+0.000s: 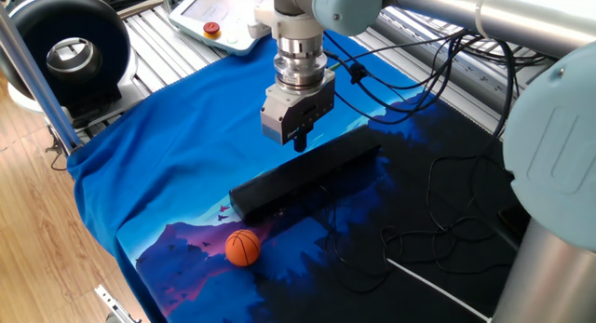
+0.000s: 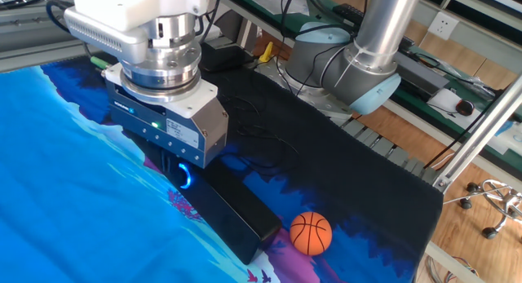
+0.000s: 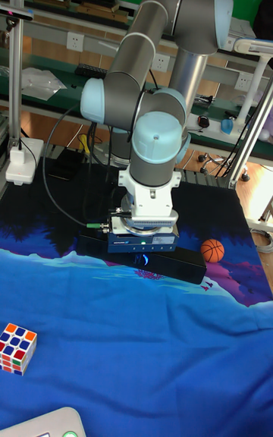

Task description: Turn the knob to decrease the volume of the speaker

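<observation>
The speaker [image 1: 307,174] is a long matte-black bar lying slantwise on the blue cloth; it also shows in the other fixed view [image 2: 232,214] and the tall view [image 3: 186,262]. My gripper [image 1: 299,142] points straight down onto the bar's top near its middle, its dark fingers drawn together. In the other fixed view the gripper [image 2: 173,167] covers the knob, and only a blue glow [image 2: 186,177] shows at the fingertips. That glow [image 3: 144,259] also shines under the gripper [image 3: 142,253] in the tall view. The knob itself is hidden.
A small orange ball [image 1: 242,247] lies just off the speaker's near end. A big black ring-shaped device [image 1: 70,53] stands at the far left. A thin black cable [image 1: 438,221] loops over the dark cloth. A Rubik's cube [image 3: 17,347] sits near the front.
</observation>
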Robot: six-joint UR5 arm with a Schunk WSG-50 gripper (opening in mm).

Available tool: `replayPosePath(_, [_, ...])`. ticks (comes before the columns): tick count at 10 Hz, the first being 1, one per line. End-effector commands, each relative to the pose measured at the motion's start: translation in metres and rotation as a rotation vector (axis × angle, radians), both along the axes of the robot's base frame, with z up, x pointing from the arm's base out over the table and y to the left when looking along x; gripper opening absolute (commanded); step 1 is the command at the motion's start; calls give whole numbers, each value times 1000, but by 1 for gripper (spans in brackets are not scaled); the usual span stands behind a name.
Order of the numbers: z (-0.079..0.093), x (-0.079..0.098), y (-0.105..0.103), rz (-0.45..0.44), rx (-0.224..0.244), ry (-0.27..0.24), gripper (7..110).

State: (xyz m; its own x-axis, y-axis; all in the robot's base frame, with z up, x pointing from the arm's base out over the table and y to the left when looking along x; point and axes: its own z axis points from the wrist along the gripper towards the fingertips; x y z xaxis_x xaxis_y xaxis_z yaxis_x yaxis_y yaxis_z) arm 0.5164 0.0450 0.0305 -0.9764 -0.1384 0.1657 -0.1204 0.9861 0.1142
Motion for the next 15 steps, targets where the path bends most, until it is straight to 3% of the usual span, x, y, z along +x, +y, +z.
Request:
replayPosePath(1, [0,3,5,-10,16,-1,7])
replayPosePath(15, [-5,6,4,-12,15,-6,7])
